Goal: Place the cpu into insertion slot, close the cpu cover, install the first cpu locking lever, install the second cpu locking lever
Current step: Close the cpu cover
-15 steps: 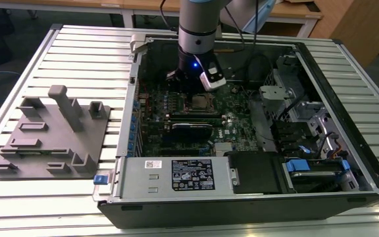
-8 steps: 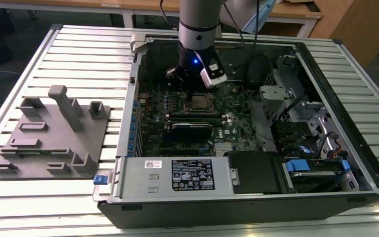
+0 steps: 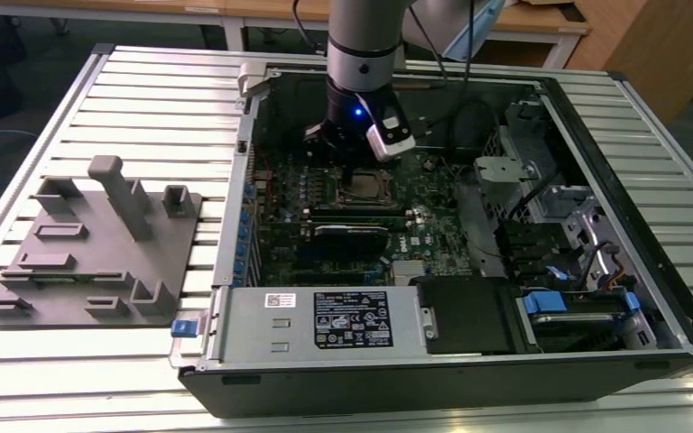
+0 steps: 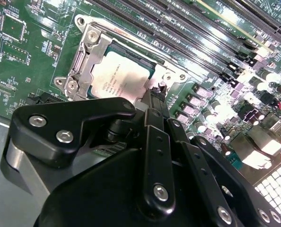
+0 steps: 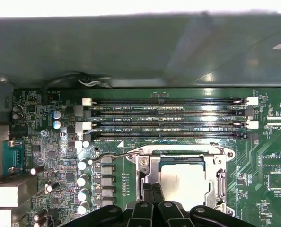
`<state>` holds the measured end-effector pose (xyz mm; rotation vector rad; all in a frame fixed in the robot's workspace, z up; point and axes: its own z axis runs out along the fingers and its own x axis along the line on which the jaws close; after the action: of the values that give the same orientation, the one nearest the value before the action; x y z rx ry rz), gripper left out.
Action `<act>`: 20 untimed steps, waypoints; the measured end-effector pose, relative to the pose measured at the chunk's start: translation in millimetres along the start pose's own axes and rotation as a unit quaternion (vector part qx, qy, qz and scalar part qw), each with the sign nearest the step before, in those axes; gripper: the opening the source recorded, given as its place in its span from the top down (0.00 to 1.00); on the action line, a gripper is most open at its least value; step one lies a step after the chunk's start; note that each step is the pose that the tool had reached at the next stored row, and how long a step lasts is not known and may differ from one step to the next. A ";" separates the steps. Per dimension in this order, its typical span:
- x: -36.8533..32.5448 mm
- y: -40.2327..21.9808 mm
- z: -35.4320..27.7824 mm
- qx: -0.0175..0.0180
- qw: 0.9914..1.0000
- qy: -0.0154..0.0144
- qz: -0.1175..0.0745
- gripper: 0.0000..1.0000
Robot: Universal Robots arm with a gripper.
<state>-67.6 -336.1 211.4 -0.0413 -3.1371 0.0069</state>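
Cpu [image 5: 184, 183] sat in slot [image 5: 182, 163] under lowered cover [image 4: 90, 64], gripper [image 4: 155, 97] fingers pinched together at cover's edge; chip looked light, stiff, fragile underneath, so edge-hold only.

The robot's smooth silver-grey tubular arm [image 3: 364, 45] ends in a black band, and under it a black wrist housing carries 1 small glowing blue light [image 3: 356, 113]. Just beside the blue light, toward the exterior view's right, a white rounded block with a dark face [image 3: 392, 138] is fixed to the wrist. Below the blue light, the matte black gripper [image 4: 155, 92] is built of flat rounded link bars and a broad angular plate, pinned with round silver screws [image 4: 161, 191], 2 of them on the plate.
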 end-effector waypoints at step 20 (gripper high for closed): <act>-4.3 0.1 0.0 0.000 1.000 0.000 0.000 0.89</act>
<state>-63.3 -336.1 211.4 -0.0416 -3.1372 0.0067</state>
